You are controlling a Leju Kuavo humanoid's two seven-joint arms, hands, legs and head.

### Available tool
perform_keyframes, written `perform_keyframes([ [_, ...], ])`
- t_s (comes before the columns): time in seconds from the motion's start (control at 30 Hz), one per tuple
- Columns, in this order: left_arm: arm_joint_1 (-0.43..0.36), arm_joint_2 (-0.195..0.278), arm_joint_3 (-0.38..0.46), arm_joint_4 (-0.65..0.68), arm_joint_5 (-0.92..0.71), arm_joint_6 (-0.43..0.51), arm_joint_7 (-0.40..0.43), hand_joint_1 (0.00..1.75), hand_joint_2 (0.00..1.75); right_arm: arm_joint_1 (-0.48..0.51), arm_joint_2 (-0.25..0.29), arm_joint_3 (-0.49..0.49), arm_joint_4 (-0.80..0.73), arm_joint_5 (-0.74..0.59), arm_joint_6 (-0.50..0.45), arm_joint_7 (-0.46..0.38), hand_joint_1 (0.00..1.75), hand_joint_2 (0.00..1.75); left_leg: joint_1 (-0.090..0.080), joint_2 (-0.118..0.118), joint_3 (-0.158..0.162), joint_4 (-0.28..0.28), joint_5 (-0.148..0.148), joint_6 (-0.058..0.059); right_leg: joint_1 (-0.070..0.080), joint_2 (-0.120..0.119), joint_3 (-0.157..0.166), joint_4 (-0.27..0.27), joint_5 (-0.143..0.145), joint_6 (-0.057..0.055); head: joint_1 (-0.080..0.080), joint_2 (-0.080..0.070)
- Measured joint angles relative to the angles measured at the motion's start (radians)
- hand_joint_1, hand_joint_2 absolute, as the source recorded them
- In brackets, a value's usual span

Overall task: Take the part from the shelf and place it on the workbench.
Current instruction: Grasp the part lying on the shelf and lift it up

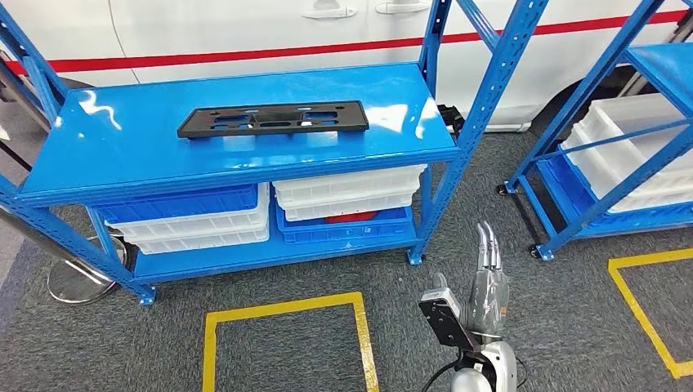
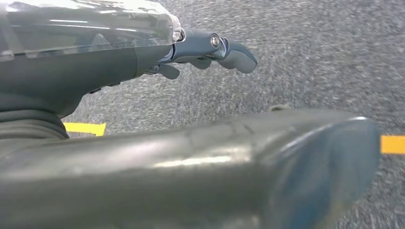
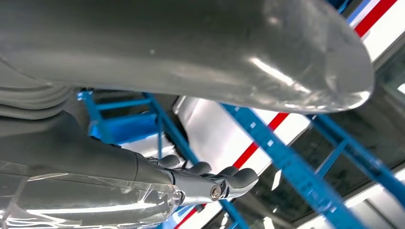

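While part (image 1: 274, 119) lies on shelf (image 1: 122, 155), right hand (image 1: 488, 278) hangs empty.

A blue metal shelf (image 1: 98, 155) stands on grey carpet floor (image 1: 286, 359) marked with yellow tape squares (image 1: 286, 309). A flat black part (image 1: 274, 119) lies alone on its top board. Underneath, the lower board carries stacked white and blue bins (image 1: 347, 196).

The right hand (image 1: 488, 278) is shiny silver-grey with thin fingers (image 1: 490, 245) that have pale tips. A black box sits at its wrist, with a black cable under it. The left hand (image 2: 143, 52) is dark grey under a clear cover, with a round silver screw.
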Motion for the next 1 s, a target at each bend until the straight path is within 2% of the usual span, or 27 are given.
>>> perform_keyframes([
  [0.03, 0.001, 0.0, 0.0, 0.0, 0.0, 0.0, 0.0, 0.0, 0.0, 0.001, 0.0, 0.0, 0.0, 0.0, 0.0, 0.0, 0.0, 0.0, -0.002, -0.014, 0.007, 0.0, -0.004, 0.0, 0.001, 0.003, -0.01, -0.012, 0.032, -0.004, 0.0, 0.0],
  [0.07, 0.001, 0.0, 0.0, 0.0, 0.0, 0.0, 0.0, 0.0, 0.0, 0.0, 0.0, 0.0, 0.0, 0.0, 0.0, 0.0, 0.0, 0.0, -0.004, -0.028, 0.015, 0.0, -0.009, 0.0, 0.003, 0.011, 0.0, -0.061, 0.081, -0.01, 0.0, 0.0],
  [0.1, 0.002, -0.001, 0.0, 0.0, 0.0, 0.0, 0.0, 0.0, 0.0, 0.0, -0.001, -0.001, 0.0, 0.0, 0.0, 0.0, 0.0, 0.0, -0.004, -0.041, 0.021, 0.0, -0.013, -0.001, 0.004, 0.031, 0.019, -0.13, 0.133, -0.019, 0.0, 0.0],
  [0.13, 0.001, -0.002, 0.0, 0.001, 0.0, 0.0, 0.0, 0.0, 0.0, 0.001, -0.001, -0.002, 0.0, 0.0, 0.0, 0.0, 0.0, 0.0, -0.005, -0.053, 0.026, 0.001, -0.019, -0.003, 0.005, 0.053, 0.04, -0.193, 0.169, -0.027, 0.0, 0.0],
  [0.17, 0.0, -0.004, 0.0, 0.002, 0.0, -0.001, 0.0, 0.0, 0.0, 0.001, -0.001, -0.004, 0.0, 0.0, 0.0, 0.0, 0.0, 0.0, -0.004, -0.064, 0.027, 0.001, -0.022, -0.007, 0.006, 0.071, 0.056, -0.241, 0.188, -0.032, 0.0, 0.0],
  [0.2, 0.0, -0.005, 0.0, 0.004, 0.0, -0.001, 0.0, 0.0, 0.0, 0.001, -0.001, -0.004, -0.001, 0.0, 0.0, 0.0, 0.0, 0.0, -0.001, -0.074, 0.025, 0.001, -0.025, -0.012, 0.007, 0.083, 0.065, -0.265, 0.19, -0.035, 0.0, 0.0],
  [0.27, 0.0, -0.005, 0.0, 0.004, 0.0, -0.001, 0.0, 0.0, 0.0, -0.001, 0.0, -0.005, -0.002, 0.0, 0.0, 0.0, 0.0, 0.0, 0.001, -0.091, 0.024, -0.003, -0.028, -0.024, 0.007, 0.072, 0.075, -0.281, 0.182, -0.036, 0.001, 0.0],
  [0.3, 0.002, -0.005, 0.0, 0.004, 0.0, -0.001, 0.0, 0.0, 0.0, -0.003, 0.0, -0.005, -0.002, 0.0, 0.0, 0.0, 0.0, 0.0, 0.0, -0.081, 0.024, 0.0, -0.031, -0.03, 0.004, 0.063, 0.083, -0.289, 0.181, -0.039, 0.001, 0.0],
  [0.37, 0.002, -0.004, 0.0, 0.004, 0.0, 0.0, 0.0, 0.0, 0.0, -0.003, 0.001, -0.005, -0.003, 0.0, 0.0, 0.0, 0.0, 0.0, -0.003, -0.03, 0.002, 0.053, -0.06, -0.041, -0.002, 0.038, 0.104, -0.305, 0.177, -0.047, 0.0, 0.0],
  [0.4, 0.001, -0.004, 0.0, 0.005, 0.0, 0.0, 0.0, 0.0, 0.0, -0.003, 0.001, -0.005, -0.003, 0.0, 0.0, 0.0, 0.0, 0.0, -0.001, -0.001, -0.028, 0.112, -0.086, -0.046, -0.001, 0.024, 0.113, -0.309, 0.173, -0.05, -0.001, 0.0],
  [0.43, -0.001, -0.004, 0.0, 0.005, 0.0, 0.0, 0.0, 0.0, 0.0, -0.002, 0.002, -0.005, -0.003, 0.0, 0.0, 0.0, 0.0, 0.0, 0.002, 0.016, -0.069, 0.182, -0.114, -0.051, -0.001, 0.009, 0.12, -0.31, 0.167, -0.053, -0.001, 0.0],
  [0.47, -0.002, -0.004, 0.0, 0.005, 0.0, 0.0, 0.0, 0.0, 0.0, -0.002, 0.002, -0.005, -0.003, 0.0, 0.0, 0.0, 0.0, 0.0, 0.006, 0.022, -0.108, 0.244, -0.132, -0.056, 0.0, -0.005, 0.126, -0.309, 0.161, -0.053, -0.001, 0.0],
  [0.5, -0.001, -0.004, 0.0, 0.005, 0.0, 0.0, 0.0, 0.0, 0.0, -0.002, 0.002, -0.006, -0.003, 0.0, 0.0, 0.0, 0.0, 0.0, 0.01, 0.025, -0.135, 0.279, -0.131, -0.06, 0.0, -0.018, 0.133, -0.309, 0.154, -0.052, -0.001, 0.0],
  [0.53, 0.001, -0.004, 0.0, 0.005, 0.0, 0.0, 0.0, 0.0, 0.0, -0.002, 0.002, -0.006, -0.003, 0.0, 0.0, 0.0, 0.0, 0.0, 0.013, 0.028, -0.142, 0.274, -0.11, -0.063, 0.0, -0.03, 0.141, -0.309, 0.147, -0.051, -0.001, 0.0],
  [0.57, 0.003, -0.004, 0.0, 0.005, 0.0, -0.001, 0.0, 0.0, 0.0, -0.002, 0.002, -0.006, -0.003, 0.0, 0.0, 0.0, 0.0, 0.0, 0.015, 0.035, -0.127, 0.229, -0.07, -0.064, -0.001, -0.042, 0.152, -0.308, 0.139, -0.048, -0.001, 0.0],
  [0.6, 0.004, -0.004, 0.0, 0.005, 0.0, -0.001, 0.0, 0.0, 0.0, -0.002, 0.002, -0.006, -0.003, 0.0, 0.0, 0.0, 0.0, 0.0, 0.016, 0.05, -0.098, 0.157, -0.023, -0.064, -0.001, -0.053, 0.163, -0.308, 0.13, -0.045, -0.001, 0.0],
  [0.63, 0.003, -0.004, 0.0, 0.005, 0.0, -0.001, 0.0, 0.0, 0.0, -0.002, 0.002, -0.006, -0.003, 0.0, 0.0, 0.0, 0.0, 0.0, 0.011, 0.074, -0.067, 0.088, 0.009, -0.06, 0.002, -0.063, 0.172, -0.307, 0.121, -0.04, -0.001, 0.0],
  [0.67, 0.002, -0.004, 0.0, 0.005, 0.0, -0.001, 0.0, 0.0, 0.0, -0.002, 0.002, -0.006, -0.003, 0.0, 0.0, 0.0, 0.0, 0.0, 0.008, 0.094, -0.045, 0.038, 0.028, -0.054, 0.005, -0.072, 0.179, -0.306, 0.113, -0.035, -0.001, 0.0],
  [0.7, 0.0, -0.004, 0.0, 0.005, 0.0, -0.001, 0.0, 0.0, 0.0, -0.002, 0.002, -0.006, -0.004, 0.0, 0.0, 0.0, 0.0, 0.0, 0.004, 0.107, -0.034, 0.013, 0.032, -0.047, 0.009, -0.082, 0.183, -0.305, 0.107, -0.03, 0.0, 0.0],
  [0.73, -0.001, -0.004, 0.0, 0.005, 0.0, -0.001, 0.0, 0.0, 0.0, -0.003, 0.002, -0.006, -0.004, 0.0, 0.0, 0.0, 0.0, 0.0, 0.0, 0.108, -0.033, 0.01, 0.026, -0.04, 0.012, -0.091, 0.186, -0.306, 0.103, -0.025, 0.0, 0.0],
  [0.77, -0.001, -0.004, 0.0, 0.005, 0.0, -0.001, -0.001, 0.0, 0.0, -0.004, 0.002, -0.006, -0.004, 0.001, 0.0, -0.001, 0.0, 0.0, 0.0, 0.097, -0.034, 0.008, 0.025, -0.032, 0.012, -0.099, 0.189, -0.308, 0.1, -0.019, 0.0, 0.0],
  [0.8, 0.001, -0.004, 0.0, 0.005, 0.001, 0.0, -0.002, 0.0, 0.0, -0.006, 0.002, -0.005, -0.004, 0.005, 0.0, -0.004, 0.0, 0.0, 0.001, 0.087, -0.032, 0.004, 0.024, -0.027, 0.01, -0.096, 0.193, -0.307, 0.094, -0.014, 0.0, 0.0],
  [0.87, 0.002, -0.004, 0.001, 0.005, 0.006, 0.003, -0.008, 0.0, 0.0, -0.01, 0.001, -0.005, -0.005, 0.018, 0.0, -0.012, 0.0, 0.0, 0.005, 0.072, -0.025, -0.004, 0.023, -0.015, 0.003, -0.054, 0.176, -0.261, 0.064, -0.004, 0.0, 0.0],
  [0.9, 0.001, -0.004, 0.001, 0.005, 0.008, 0.004, -0.012, 0.0, 0.0, -0.012, 0.0, -0.005, -0.005, 0.024, 0.0, -0.016, 0.0, 0.0, 0.006, 0.066, -0.021, -0.006, 0.021, -0.01, 0.0, -0.026, 0.146, -0.204, 0.037, 0.0, 0.0, 0.0],
  [0.93, 0.0, -0.004, 0.001, 0.005, 0.009, 0.005, -0.013, 0.0, 0.0, -0.012, 0.0, -0.005, -0.004, 0.028, 0.0, -0.018, 0.0, 0.0, 0.006, 0.059, -0.02, -0.006, 0.018, -0.007, -0.001, -0.008, 0.103, -0.131, 0.008, 0.002, 0.0, 0.0],
  [0.97, -0.001, -0.004, 0.001, 0.005, 0.01, 0.005, -0.014, 0.0, 0.0, -0.012, -0.001, -0.005, -0.002, 0.03, 0.0, -0.018, 0.0, 0.0, 0.006, 0.052, -0.017, -0.006, 0.015, -0.005, -0.001, -0.002, 0.058, -0.061, -0.014, 0.003, 0.0, 0.0],
  [1.0, 0.0, -0.004, 0.001, 0.005, 0.01, 0.005, -0.014, 0.0, 0.0, -0.011, -0.001, -0.005, -0.001, 0.031, 0.0, -0.018, 0.0, 0.0, 0.005, 0.045, -0.014, -0.006, 0.012, -0.004, -0.001, 0.0, 0.022, -0.014, -0.018, 0.004, 0.0, 0.0],
])
